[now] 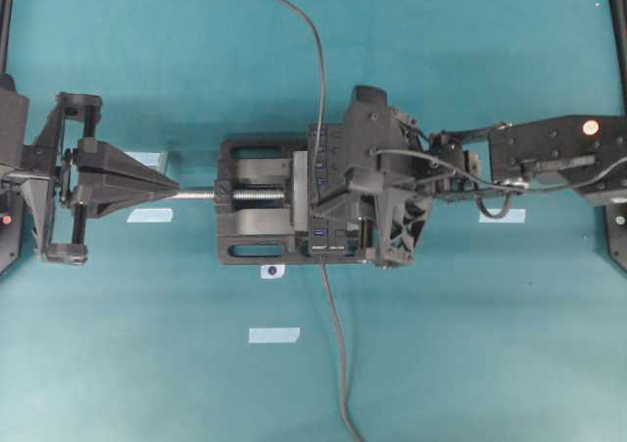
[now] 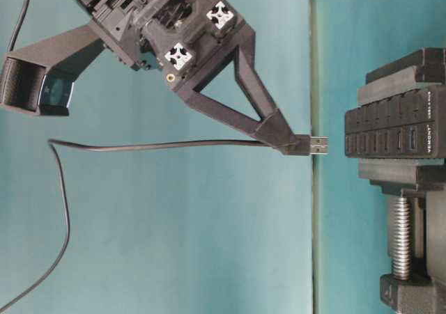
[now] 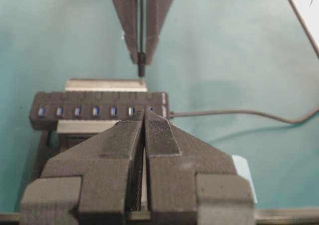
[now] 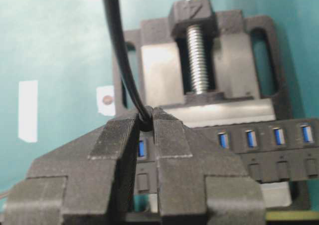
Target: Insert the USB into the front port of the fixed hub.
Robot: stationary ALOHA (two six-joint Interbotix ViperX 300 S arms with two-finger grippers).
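Right gripper (image 2: 296, 145) clenched on the USB (image 2: 318, 145), plug held just short of the hub (image 2: 394, 134) for alignment. Left gripper (image 1: 162, 184) clenched empty beside the vise (image 1: 257, 215), clear of the approach.

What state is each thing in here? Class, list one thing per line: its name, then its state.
USB: held at the right gripper's tip, metal end bare, not yet in a port.
Hub: clamped in the vise, the ports in view empty.
Vise: shut on the hub.
Right gripper: shut on the USB.
Left gripper: shut, holding nothing.
Cable: slack, trailing from the USB.
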